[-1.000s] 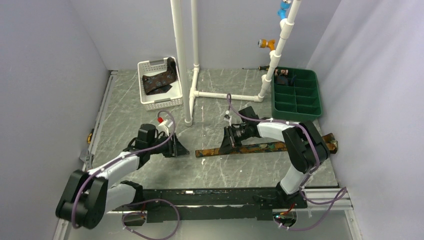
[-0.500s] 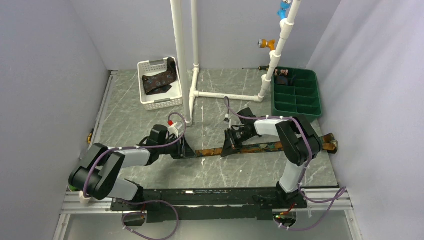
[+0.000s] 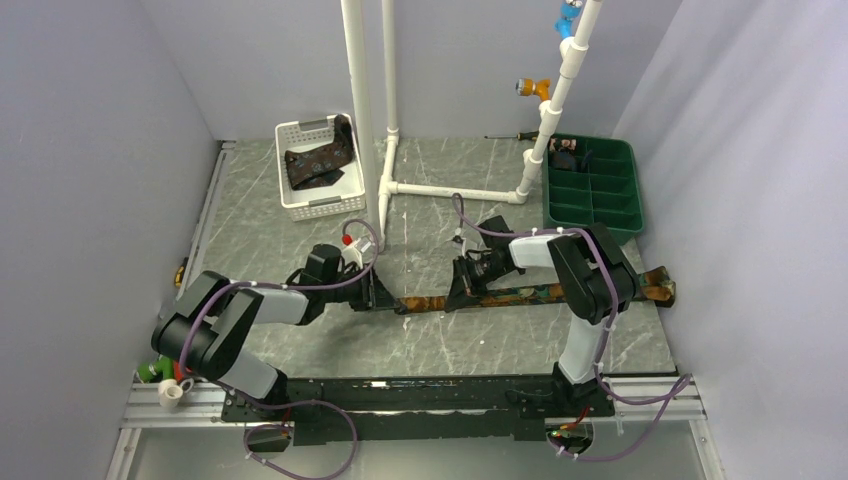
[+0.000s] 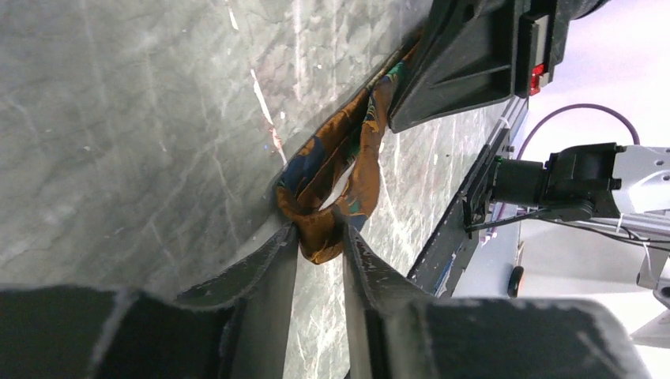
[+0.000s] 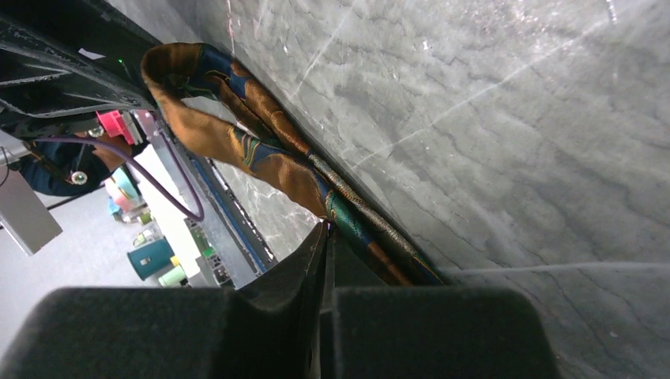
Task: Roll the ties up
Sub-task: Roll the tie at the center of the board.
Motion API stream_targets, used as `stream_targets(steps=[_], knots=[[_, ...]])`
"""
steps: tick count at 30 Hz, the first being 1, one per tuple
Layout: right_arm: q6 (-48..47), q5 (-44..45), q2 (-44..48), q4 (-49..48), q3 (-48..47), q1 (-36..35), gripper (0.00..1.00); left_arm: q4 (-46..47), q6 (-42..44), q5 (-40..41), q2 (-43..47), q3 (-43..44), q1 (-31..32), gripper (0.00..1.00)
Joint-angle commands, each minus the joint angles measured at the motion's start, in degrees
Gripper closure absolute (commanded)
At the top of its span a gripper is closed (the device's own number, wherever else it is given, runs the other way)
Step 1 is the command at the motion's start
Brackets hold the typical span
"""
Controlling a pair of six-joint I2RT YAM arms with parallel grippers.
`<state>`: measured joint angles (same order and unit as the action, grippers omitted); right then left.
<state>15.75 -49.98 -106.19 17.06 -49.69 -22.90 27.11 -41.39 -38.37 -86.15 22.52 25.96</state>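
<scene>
Robot lab cell: grey partition walls (image 3: 90, 150), white pipe frame (image 3: 362, 120).

The grey counter (image 3: 260, 240) holds a white pipe stand (image 3: 450, 191). Left of the stand sits a white basket (image 3: 325, 208), right of it a green tray (image 3: 594, 227), in front a long tie (image 3: 425, 302).

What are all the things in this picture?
orange and teal tie: one, stretched across the table at the front
second tie: one, dark brown with pale motifs, in the basket
basket: one, white, back left
tray: one, green, compartmented, back right
pipe frame: one, white, back middle
clips: two, orange clip and blue clip, on the right pipe
table: one, grey marbled
cables: several, purple, along both arms
left gripper: black, closing on the orange and teal tie's folded end
right gripper: black, shut on the same tie further along
</scene>
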Motion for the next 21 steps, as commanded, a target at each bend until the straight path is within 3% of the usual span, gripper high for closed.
stream_targets(steps=[1, 5, 6, 13, 21], knots=[[-1.33, 2.44, -0.65, -1.54, -0.51, -0.02, 0.96, 4.4, -1.33, -2.6, 0.74, 1.23, 0.55, 0.74], [-1.38, 2.0, -0.26, -1.39, -0.82, -0.58, 0.96, 3.51, -1.13, -3.17, 6.15, 0.18, 0.69, 0.98], [-1.48, 1.98, 0.15, -1.29, -0.91, -0.77, 0.96, 3.13, -1.11, -3.18, 7.76, 0.02, 0.86, 1.0], [-2.5, 0.21, 2.56, 0.96, -1.86, -1.28, 0.95, 4.23, -0.26, -3.76, 10.27, 2.68, 4.97, 0.97], [-12.15, -3.63, 8.3, 15.19, -5.69, 3.82, 0.84, 2.95, 1.82, -2.12, 6.6, 8.92, 8.25, 0.99]])
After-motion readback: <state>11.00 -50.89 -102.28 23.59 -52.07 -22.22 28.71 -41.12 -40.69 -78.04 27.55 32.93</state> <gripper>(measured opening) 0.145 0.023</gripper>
